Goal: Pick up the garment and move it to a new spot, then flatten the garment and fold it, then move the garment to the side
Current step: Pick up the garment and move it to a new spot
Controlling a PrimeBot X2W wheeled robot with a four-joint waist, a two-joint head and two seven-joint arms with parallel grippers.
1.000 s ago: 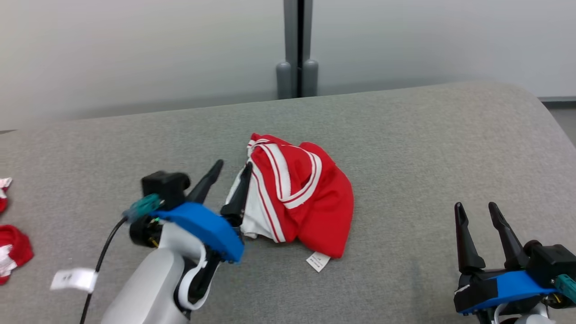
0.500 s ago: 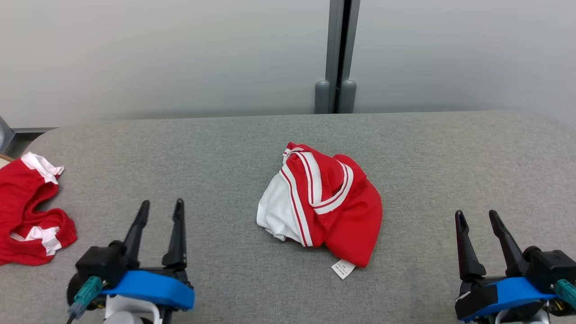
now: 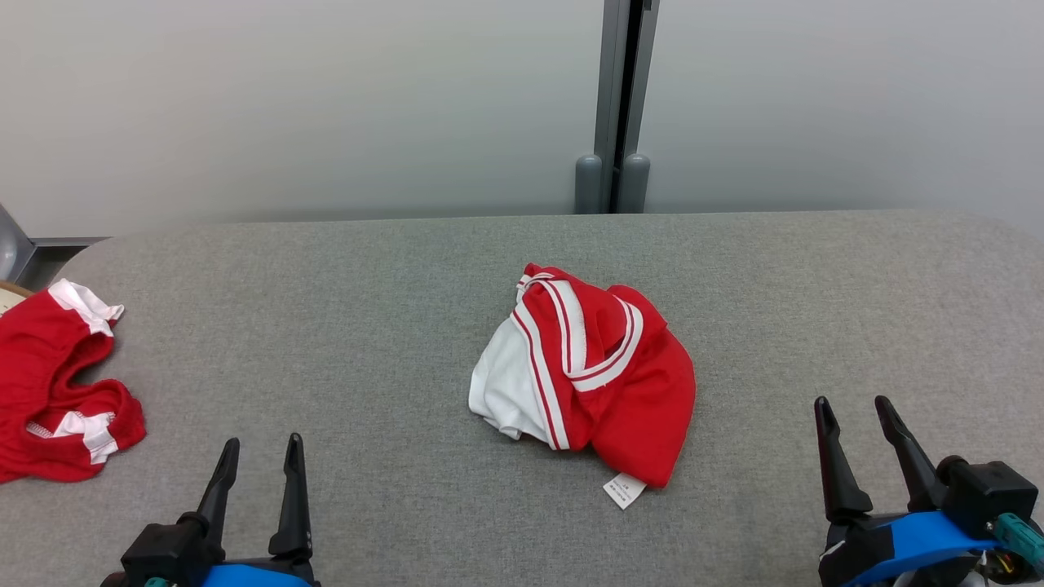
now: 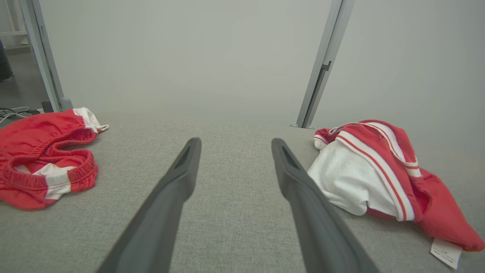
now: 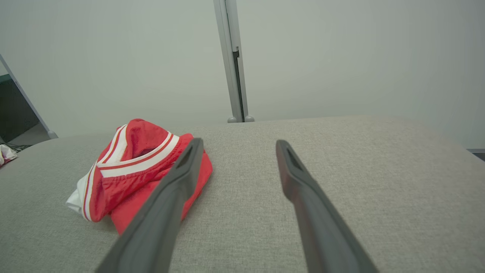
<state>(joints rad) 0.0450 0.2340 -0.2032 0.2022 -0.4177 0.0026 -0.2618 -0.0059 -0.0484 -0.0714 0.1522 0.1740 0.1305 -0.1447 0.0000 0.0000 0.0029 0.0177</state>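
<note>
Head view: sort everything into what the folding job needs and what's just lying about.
Job: crumpled garment in the middle, left gripper, right gripper, grey table.
Lying about: second red garment at the left edge, grey post behind.

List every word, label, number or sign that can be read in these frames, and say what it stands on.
White care tag at the near edge of the red and white garment: faint printed lines, too small to read.
Nothing else bears readable text.
</note>
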